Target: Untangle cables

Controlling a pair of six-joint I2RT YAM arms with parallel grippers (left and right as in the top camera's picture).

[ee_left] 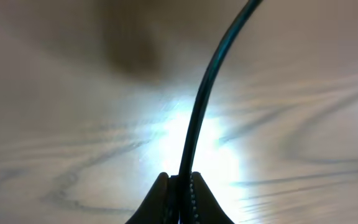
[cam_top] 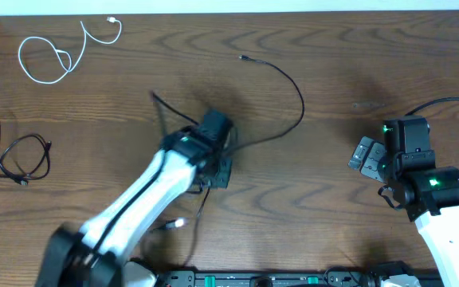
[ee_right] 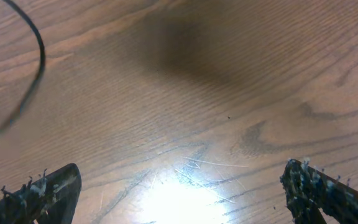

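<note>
A long black cable lies across the middle of the wooden table, arcing from a plug at the top centre down to my left gripper. In the left wrist view the left gripper is shut on this black cable, which rises from between the fingertips. My right gripper is open and empty at the right side of the table. In the right wrist view its fingers are spread wide over bare wood, with a bend of the black cable at the upper left.
A white cable lies looped at the far left corner. A coiled black cable lies at the left edge. A loose end with a white plug lies near the front edge by the left arm.
</note>
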